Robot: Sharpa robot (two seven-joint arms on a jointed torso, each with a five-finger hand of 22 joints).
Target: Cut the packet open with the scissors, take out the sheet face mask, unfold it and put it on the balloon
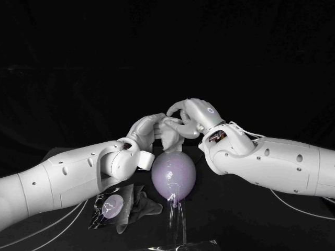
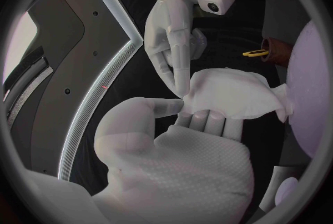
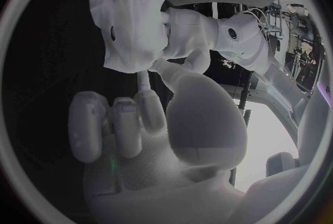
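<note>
While both hands pinch it, the sheet face mask (image 1: 172, 138) hangs crumpled at 12 o'clock of the balloon (image 1: 172, 175).
The left hand (image 1: 143, 132) nips one edge between thumb and fingers, and the right hand (image 1: 191, 116) pinches the other. The packet (image 1: 111, 206) lies at the balloon's 8 o'clock.

A black table (image 1: 235, 225) lies before me, its matte top a shade paler than the darkness around it. Its far edge shows as a faint line toward the left. Behind and above it hangs a plain black backdrop (image 1: 167, 52), unbroken. Dim light reaches the tabletop near me and fades at the far edge.
</note>
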